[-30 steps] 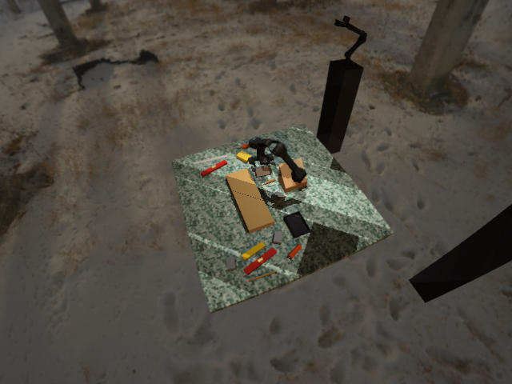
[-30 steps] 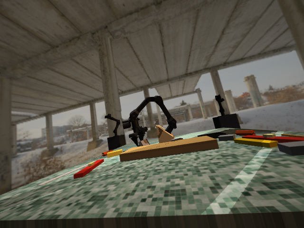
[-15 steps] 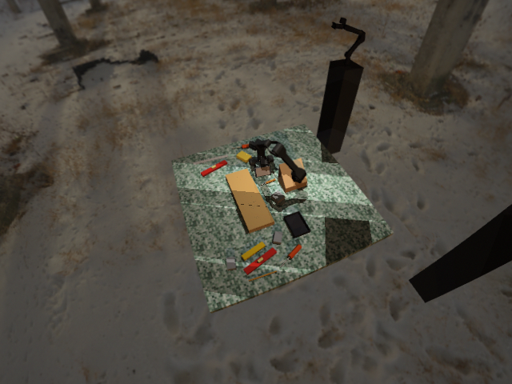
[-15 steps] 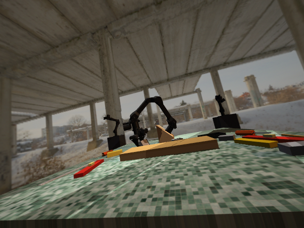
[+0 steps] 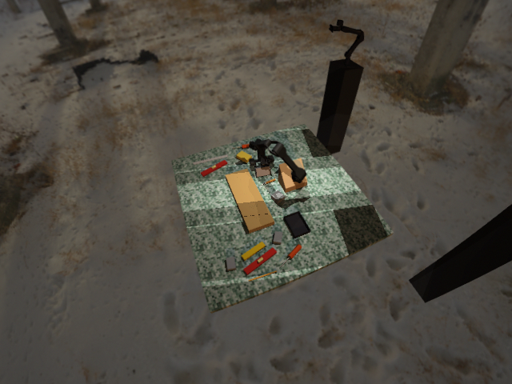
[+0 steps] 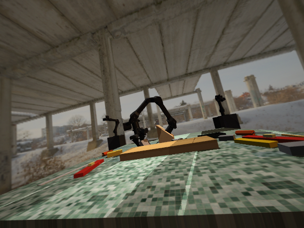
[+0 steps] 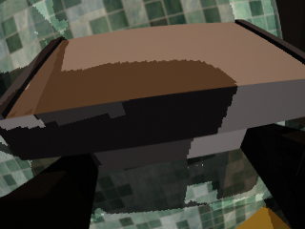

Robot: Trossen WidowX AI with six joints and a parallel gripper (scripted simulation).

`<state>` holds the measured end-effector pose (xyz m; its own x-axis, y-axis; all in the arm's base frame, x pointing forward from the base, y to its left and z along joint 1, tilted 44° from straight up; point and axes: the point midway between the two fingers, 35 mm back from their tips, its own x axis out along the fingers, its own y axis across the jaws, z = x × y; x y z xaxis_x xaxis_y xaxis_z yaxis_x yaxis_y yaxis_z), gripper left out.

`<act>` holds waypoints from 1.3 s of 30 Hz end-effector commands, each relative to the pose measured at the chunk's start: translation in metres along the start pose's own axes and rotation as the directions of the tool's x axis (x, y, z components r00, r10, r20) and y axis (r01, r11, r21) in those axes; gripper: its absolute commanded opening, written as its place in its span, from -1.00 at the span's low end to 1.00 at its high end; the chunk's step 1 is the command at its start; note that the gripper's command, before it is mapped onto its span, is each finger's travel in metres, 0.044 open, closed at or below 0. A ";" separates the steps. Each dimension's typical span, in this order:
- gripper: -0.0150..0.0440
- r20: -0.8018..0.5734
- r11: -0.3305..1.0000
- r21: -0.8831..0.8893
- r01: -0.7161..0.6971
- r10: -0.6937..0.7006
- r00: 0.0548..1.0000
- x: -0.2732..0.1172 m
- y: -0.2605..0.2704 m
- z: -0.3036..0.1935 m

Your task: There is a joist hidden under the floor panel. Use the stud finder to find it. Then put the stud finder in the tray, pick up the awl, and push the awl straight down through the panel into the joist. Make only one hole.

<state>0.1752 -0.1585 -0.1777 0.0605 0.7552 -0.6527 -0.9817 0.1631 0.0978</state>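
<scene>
A grey block with a tan face and dark end strips, which looks like the stud finder (image 5: 263,172) (image 6: 145,142) (image 7: 157,48), is tilted beside the panel's far end. My gripper (image 5: 262,165) (image 6: 139,141) (image 7: 167,134) is shut on its narrower grey part. The wooden floor panel (image 5: 248,190) (image 6: 169,150) lies flat and shows no plain hole. The black tray (image 5: 296,224) (image 6: 211,135) is right of the panel's near end. One orange-handled tool (image 5: 294,251) (image 6: 244,132) lies in front of the tray, another (image 5: 245,146) (image 6: 108,152) behind my gripper. I cannot tell which is the awl.
A yellow block (image 5: 244,156) (image 6: 114,153) (image 7: 265,219) lies close to my gripper. An orange wedge-shaped block (image 5: 291,177) (image 6: 164,134) stands near the arm's base. A red level (image 5: 214,168) (image 6: 89,168) is at the far left. Grey blocks, a yellow bar (image 5: 253,250) and another red level (image 5: 259,261) lie near the front.
</scene>
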 end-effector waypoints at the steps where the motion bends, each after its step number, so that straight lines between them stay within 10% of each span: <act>1: -0.14 -0.010 1.000 -0.005 0.006 -0.006 1.000 -0.012 -0.002 -0.001; 5: -0.49 -0.010 1.000 -0.005 0.006 -0.006 1.000 -0.022 -0.003 0.000; 39: -0.49 -0.069 1.000 -0.001 0.000 0.000 0.998 -0.054 -0.001 0.006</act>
<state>0.1738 -0.1958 -0.1400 0.0523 0.7211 -0.6909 -0.9826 0.1605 0.0931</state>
